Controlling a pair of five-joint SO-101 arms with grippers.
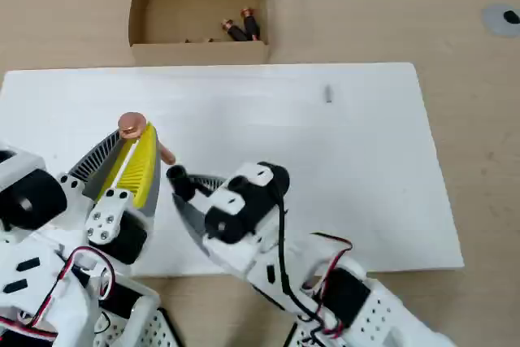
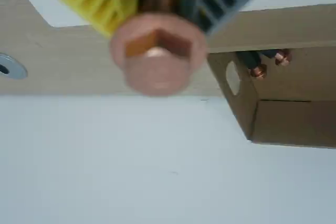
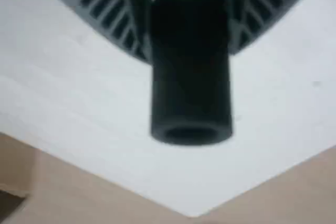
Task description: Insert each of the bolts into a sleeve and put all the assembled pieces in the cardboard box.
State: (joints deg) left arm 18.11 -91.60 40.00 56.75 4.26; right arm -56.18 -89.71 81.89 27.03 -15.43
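My left gripper (image 1: 135, 134), with one yellow and one grey finger, is shut on a copper bolt (image 1: 132, 126) over the white board's near left part. The bolt's hexagonal flanged head (image 2: 157, 51) faces the left wrist camera, and its shank (image 1: 166, 153) slants toward the right arm. My right gripper (image 1: 182, 183) is shut on a black sleeve (image 1: 175, 174), whose open end (image 3: 191, 132) sticks out past the grey fingers. The shank tip and the sleeve are close together; whether they touch I cannot tell. The cardboard box (image 1: 146, 6) stands beyond the board and holds assembled pieces (image 1: 240, 28).
The white board (image 1: 349, 168) covers most of the wooden table, with a small dark mark (image 1: 328, 93) toward its far right. A metal grommet (image 1: 502, 18) is set into the table at the far right. The box (image 2: 283, 119) with its pieces (image 2: 268, 61) also appears in the left wrist view.
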